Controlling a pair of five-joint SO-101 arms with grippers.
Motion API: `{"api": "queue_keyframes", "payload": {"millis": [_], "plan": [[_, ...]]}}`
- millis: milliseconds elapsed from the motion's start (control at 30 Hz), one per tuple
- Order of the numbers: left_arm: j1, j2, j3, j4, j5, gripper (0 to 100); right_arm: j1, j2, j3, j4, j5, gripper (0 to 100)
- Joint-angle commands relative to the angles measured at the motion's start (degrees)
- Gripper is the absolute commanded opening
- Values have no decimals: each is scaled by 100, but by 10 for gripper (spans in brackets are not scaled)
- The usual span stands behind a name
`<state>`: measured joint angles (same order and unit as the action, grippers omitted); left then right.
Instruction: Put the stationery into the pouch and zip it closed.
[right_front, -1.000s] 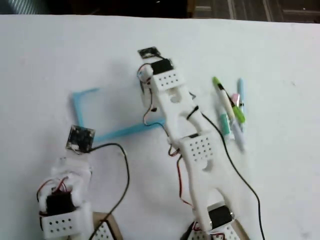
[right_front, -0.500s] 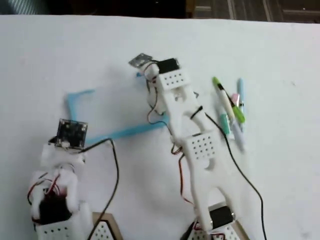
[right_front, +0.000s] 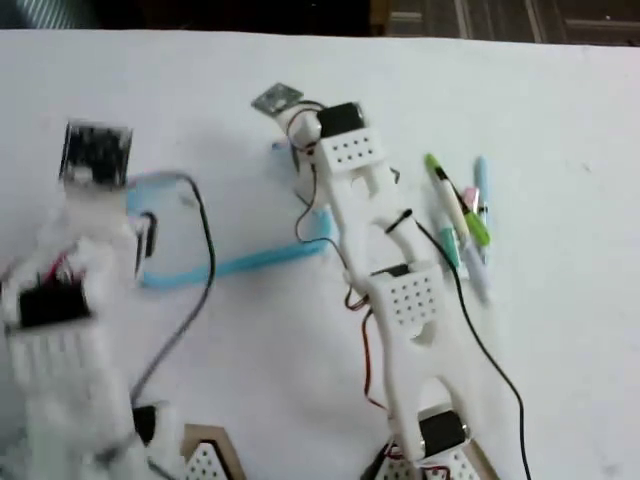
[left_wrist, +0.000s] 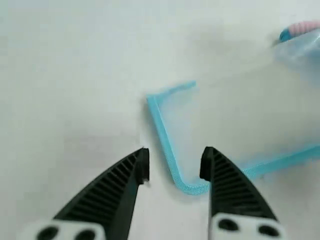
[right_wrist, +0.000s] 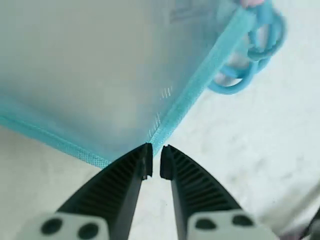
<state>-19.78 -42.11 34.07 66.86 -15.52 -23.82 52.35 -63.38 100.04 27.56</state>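
— Pouches on table (right_front: 560, 120)?
— One pouch (right_front: 250, 262), clear with blue edging, near centre, at 9 o'clock from pens (right_front: 458, 215).
— Number of pens?
— About four, heaped and overlapping, so no firm count. All outside pouch.
— Grippers?
— Two. Left gripper (left_wrist: 175, 165) spread wide, hanging astride blue edge at a corner on pouch's 9 o'clock side. Right gripper (right_wrist: 154, 161) pinched almost together on corner seam at pouch's 3 o'clock side.

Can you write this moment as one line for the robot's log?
left gripper: open over pouch corner | right gripper: pinching pouch edge | pens: on table, outside pouch
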Motion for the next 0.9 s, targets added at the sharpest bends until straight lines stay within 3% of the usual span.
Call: {"api": "queue_keyframes", "payload": {"millis": [0,200,367,500,633,867], "plan": [[18,2637,-1604,105,53,210,-22,-743,-79,127,53,38],[105,5275,-4075,712,44,212,75,-1147,-79,127,62,39],[220,6813,-6220,1943,97,212,699,-1367,-79,127,18,42],[193,7771,-7635,2734,1002,211,1086,-1323,-62,127,26,42],[-149,8633,-8418,3253,2075,207,919,-998,176,92,26,42],[-607,9565,-8743,3385,2171,135,673,163,-44,-312,-9,42]]}}
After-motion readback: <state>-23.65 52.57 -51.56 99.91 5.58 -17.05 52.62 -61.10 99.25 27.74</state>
